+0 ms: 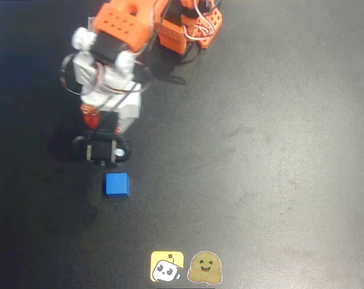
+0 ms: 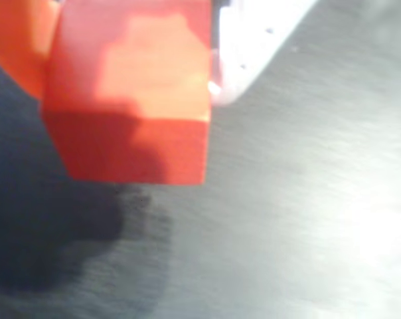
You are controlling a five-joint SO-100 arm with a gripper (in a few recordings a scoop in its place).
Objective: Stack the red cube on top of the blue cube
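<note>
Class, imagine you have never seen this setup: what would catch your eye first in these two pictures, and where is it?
In the wrist view the red cube looms large at upper left, held between an orange finger and a white one, above its shadow on the table. In the overhead view the orange and white arm reaches down from the top, and the blue cube sits alone just below the gripper.

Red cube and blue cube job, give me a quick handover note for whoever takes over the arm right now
Gripper: shut on the red cube, which the wrist view shows up close between an orange finger and a white finger, off the table with its shadow below.
Blue cube: alone on the black table, just below the wrist camera in the overhead view.
Done: red cube picked up.
Left: carry it over the blue cube, lower, release, back away.
</note>
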